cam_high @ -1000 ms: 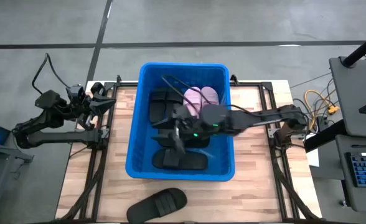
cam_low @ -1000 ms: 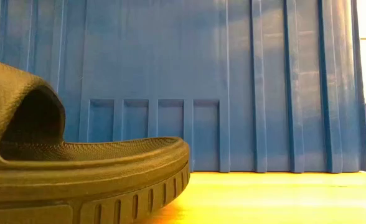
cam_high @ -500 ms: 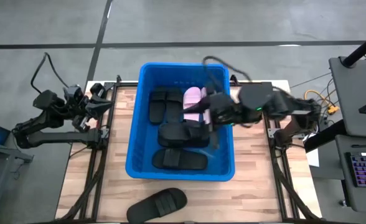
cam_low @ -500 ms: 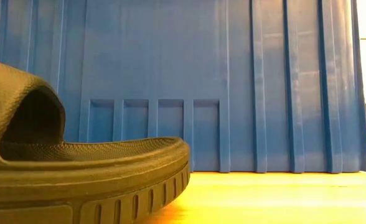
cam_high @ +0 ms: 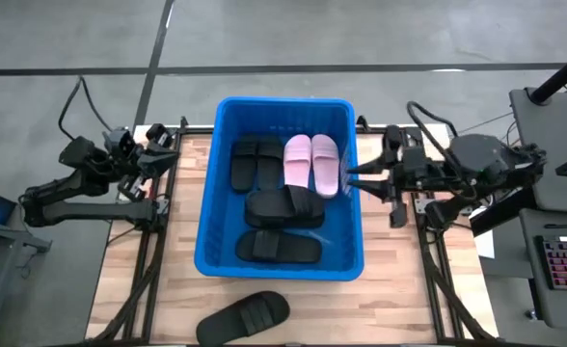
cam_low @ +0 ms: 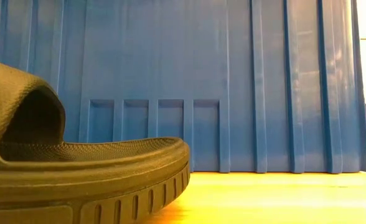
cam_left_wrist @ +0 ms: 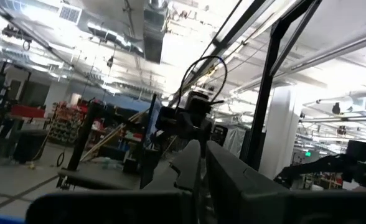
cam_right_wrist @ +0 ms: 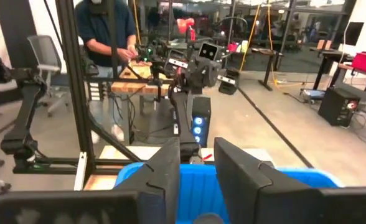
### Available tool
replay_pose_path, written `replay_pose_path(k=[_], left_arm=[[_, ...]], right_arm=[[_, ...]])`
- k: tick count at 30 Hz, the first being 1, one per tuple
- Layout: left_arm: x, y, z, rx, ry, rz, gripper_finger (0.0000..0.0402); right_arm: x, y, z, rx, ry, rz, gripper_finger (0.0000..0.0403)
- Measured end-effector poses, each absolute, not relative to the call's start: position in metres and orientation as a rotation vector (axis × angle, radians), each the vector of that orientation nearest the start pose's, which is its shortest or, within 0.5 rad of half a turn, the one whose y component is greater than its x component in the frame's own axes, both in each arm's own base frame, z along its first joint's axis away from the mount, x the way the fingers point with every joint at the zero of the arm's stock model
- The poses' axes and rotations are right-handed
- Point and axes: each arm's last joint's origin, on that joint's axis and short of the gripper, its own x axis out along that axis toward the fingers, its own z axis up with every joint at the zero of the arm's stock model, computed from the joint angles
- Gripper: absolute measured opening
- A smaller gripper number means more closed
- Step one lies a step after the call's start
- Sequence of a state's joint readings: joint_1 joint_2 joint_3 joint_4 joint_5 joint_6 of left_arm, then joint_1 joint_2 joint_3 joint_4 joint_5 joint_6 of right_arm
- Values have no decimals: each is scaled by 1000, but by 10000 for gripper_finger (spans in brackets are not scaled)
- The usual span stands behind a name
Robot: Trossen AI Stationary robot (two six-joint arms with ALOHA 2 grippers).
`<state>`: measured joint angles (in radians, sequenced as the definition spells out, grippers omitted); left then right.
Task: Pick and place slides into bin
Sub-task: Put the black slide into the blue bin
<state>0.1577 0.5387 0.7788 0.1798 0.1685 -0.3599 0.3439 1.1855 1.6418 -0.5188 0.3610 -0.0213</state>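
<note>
- Bin [cam_high: 209,198]: fills the table's centre; its tall walls block level passage, and the only way in is from above.
- Bin floor: mostly covered by black slides [cam_high: 283,207] and the pink pair [cam_high: 312,161]; bare strips along the left wall and upper edge.
- Lone slide [cam_high: 244,316]: lies on the table at lower centre, just below the bin.
- Table [cam_high: 399,289]: open wood strips left and right of the bin.
- Right gripper [cam_high: 353,173]: at the bin's right rim.
- Left gripper [cam_high: 163,146]: over the table's upper-left corner.
</note>
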Motion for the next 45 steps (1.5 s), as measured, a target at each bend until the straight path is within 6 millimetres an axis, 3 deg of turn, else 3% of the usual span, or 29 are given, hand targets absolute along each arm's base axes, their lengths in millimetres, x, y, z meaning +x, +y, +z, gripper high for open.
replay_pose_path(k=[11, 16, 20, 25, 29, 33, 38, 45], left_arm=[[131, 16, 394, -287, -411, -88, 11], [150, 18, 398, -281, -483, -137, 14], [167, 20, 400, -301, -500, -182, 47], [199, 23, 400, -379, -426, -202, 127], [217, 24, 417, -567, -416, -293, 175], [240, 22, 431, -741, -338, -421, 182], [262, 3, 452, -885, -278, -549, 182], [291, -28, 440, -1076, 207, -422, 182]], right_arm=[[129, 35, 409, 192, -194, -17, 50], [117, 31, 363, 301, -192, -7, 50], [114, 29, 335, 368, -239, 5, 49], [113, 29, 317, 407, -329, 19, 50], [114, 30, 312, 409, -333, 20, 48], [116, 30, 312, 405, -324, 19, 48], [115, 30, 314, 399, -328, 20, 48], [115, 30, 313, 405, -326, 22, 48]])
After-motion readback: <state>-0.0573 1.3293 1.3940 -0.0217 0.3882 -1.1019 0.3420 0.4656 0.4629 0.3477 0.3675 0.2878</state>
